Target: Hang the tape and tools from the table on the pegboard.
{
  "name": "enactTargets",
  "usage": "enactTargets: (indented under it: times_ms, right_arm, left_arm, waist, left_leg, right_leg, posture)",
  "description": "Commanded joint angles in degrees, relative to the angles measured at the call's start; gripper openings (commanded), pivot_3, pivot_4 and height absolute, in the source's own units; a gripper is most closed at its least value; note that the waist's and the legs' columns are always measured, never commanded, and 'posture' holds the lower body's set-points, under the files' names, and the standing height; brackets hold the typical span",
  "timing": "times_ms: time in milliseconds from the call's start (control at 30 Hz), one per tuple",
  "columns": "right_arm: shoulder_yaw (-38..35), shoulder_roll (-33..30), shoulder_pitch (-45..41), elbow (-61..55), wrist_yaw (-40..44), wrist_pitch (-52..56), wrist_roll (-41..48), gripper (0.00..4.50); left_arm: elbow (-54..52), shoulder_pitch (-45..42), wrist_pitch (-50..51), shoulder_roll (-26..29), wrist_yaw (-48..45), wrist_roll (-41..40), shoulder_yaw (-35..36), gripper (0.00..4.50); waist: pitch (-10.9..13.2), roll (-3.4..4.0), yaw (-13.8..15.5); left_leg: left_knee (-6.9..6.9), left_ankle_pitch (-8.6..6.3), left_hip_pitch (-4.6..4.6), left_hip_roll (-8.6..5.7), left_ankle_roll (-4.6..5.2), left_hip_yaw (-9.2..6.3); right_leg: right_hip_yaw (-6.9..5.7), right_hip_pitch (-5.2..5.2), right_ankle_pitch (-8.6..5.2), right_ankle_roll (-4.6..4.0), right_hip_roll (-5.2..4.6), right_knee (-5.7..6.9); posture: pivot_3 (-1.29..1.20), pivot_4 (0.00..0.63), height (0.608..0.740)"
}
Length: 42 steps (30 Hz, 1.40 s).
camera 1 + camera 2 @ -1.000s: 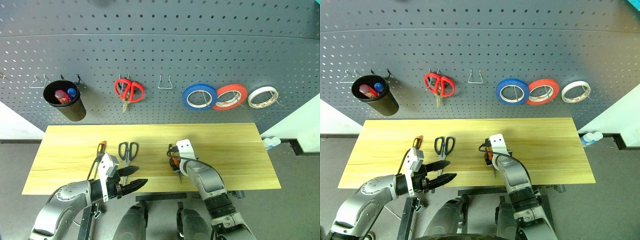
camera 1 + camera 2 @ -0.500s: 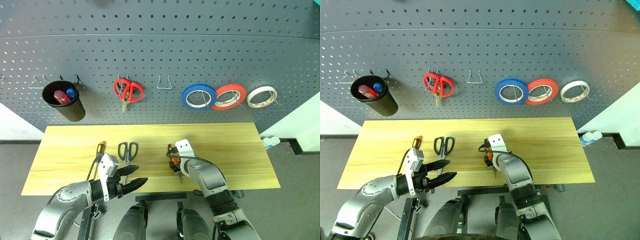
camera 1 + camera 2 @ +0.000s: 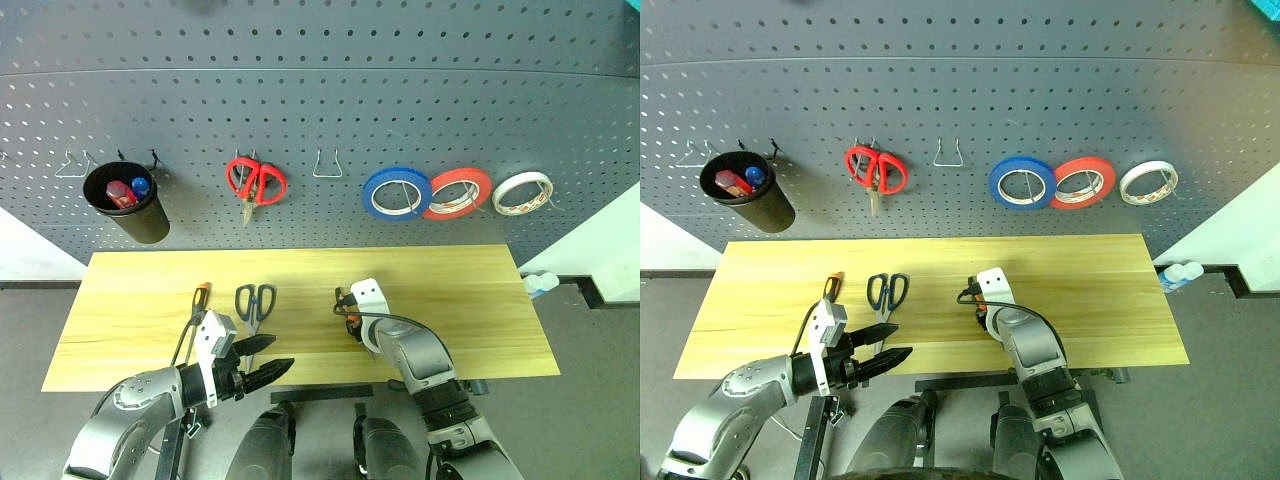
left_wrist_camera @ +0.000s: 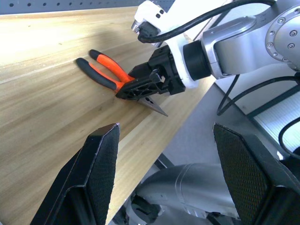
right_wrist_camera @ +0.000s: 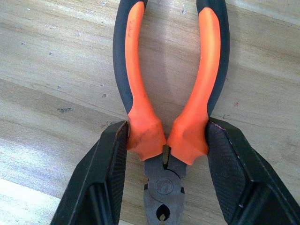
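Orange-and-black pliers (image 5: 132, 84) lie on the light wood table (image 3: 460, 290) near its front middle. My right gripper (image 5: 166, 136) is shut on them, a finger pressed against each handle just above the joint. To the left, my left gripper (image 3: 280, 352) hovers open over the front edge with nothing between its fingers (image 4: 101, 159). The dark-handled scissors (image 3: 256, 300) and the orange-handled screwdriver (image 3: 200, 297) lie just beyond it. The whitish tape (image 3: 524, 192) hangs at the far right of the grey pegboard (image 3: 320, 100).
On the pegboard hang red scissors (image 3: 256, 182), a blue roll (image 3: 397, 192), a red roll (image 3: 460, 192) and a black cup (image 3: 126, 200) holding small items. Bare wire hooks (image 3: 328, 163) sit between the red scissors and the blue roll and at far left (image 3: 72, 163).
My right gripper's fingers have drawn in on the pliers, and its wrist has tipped slightly. The left arm has stayed where it was.
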Motion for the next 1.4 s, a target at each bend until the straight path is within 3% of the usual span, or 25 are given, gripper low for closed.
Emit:
enactTargets:
  times_ms: [33, 600, 1400]
  right_arm:
    - [0.87, 0.07, 1.14, 2.58, 0.93, 0.08, 0.32, 2.11]
    - [-0.11, -4.06, 2.95, -3.78, 4.20, -0.46, 1.17, 2.11]
    - [-3.70, -12.97, 13.57, -23.44, 14.14, -3.66, 8.27, 2.11]
  left_arm:
    - [-1.84, 0.16, -1.03, -0.28, 0.23, 0.30, -0.15, 3.32]
    - [1.30, -2.45, -1.64, -0.39, -1.07, 1.02, -0.38, 3.32]
    - [7.85, -7.65, -3.23, -0.03, -4.65, 2.41, -0.45, 3.32]
  waist:
    - [0.00, 0.00, 0.00]
    - [-0.01, 0.02, 0.12]
    - [-0.05, 0.01, 0.04]
  left_leg:
    - [0.00, -0.01, -0.01, 0.00, -0.01, 0.00]
    - [0.00, 0.01, -0.01, 0.01, 0.01, -0.01]
    - [0.01, -0.05, -0.12, 0.01, -0.10, -0.01]
  right_leg:
    - [0.00, 0.00, 0.00, 0.00, 0.00, 0.00]
    - [-0.06, -0.11, 0.06, -0.07, -0.04, -0.07]
    - [-0.06, -0.17, 0.08, -0.06, -0.04, -0.12]
  posture:
    - [0.14, 0.357, 0.738]
    - [0.11, 0.329, 0.738]
    - [0.06, 0.286, 0.738]
